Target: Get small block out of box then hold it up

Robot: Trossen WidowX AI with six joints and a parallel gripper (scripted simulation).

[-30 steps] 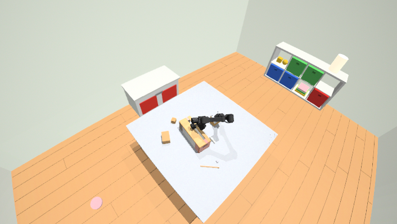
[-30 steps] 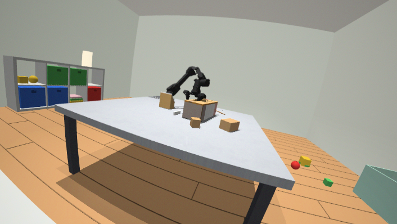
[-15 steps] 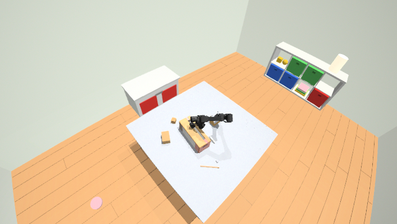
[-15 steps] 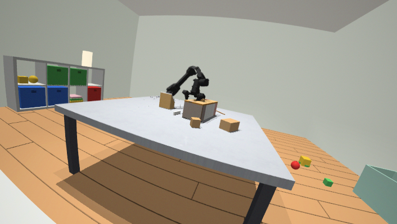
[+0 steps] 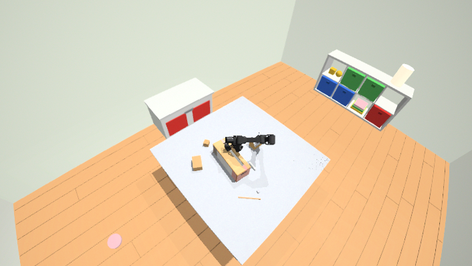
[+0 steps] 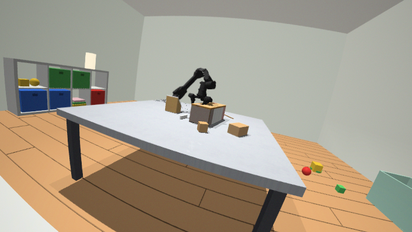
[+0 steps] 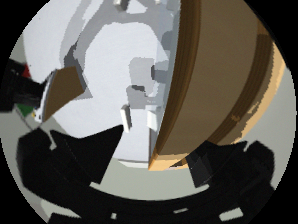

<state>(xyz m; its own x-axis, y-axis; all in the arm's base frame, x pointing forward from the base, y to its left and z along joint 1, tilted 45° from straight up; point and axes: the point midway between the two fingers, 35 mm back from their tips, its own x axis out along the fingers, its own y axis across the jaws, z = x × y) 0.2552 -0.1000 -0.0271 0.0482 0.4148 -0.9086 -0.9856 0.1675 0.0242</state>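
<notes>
The box (image 5: pixel 220 149) (image 6: pixel 201 115) (image 7: pixel 225 65) stands upright near the middle of the table, with a wooden top and a pink part at one end. In the wrist view it fills the right side. My gripper (image 5: pixel 233 149) (image 6: pixel 199 101) (image 7: pixel 150 129) is open and empty. It points down just above the box at its long side, with one finger out over the table side and the other over the box. I cannot make out the small block in any view; the shelf inside is hidden by the top and the arm.
A wooden panel (image 5: pixel 255 146) (image 6: pixel 173 104) (image 7: pixel 65 92) stands beside the arm's base. A small wooden cube (image 5: pixel 206 143) (image 6: pixel 202 127) and a larger wooden block (image 5: pixel 196 162) (image 6: pixel 238 129) lie beyond the box. A white bar (image 5: pixel 252 166) lies close beside it. A thin stick (image 5: pixel 249 198) lies farther off.
</notes>
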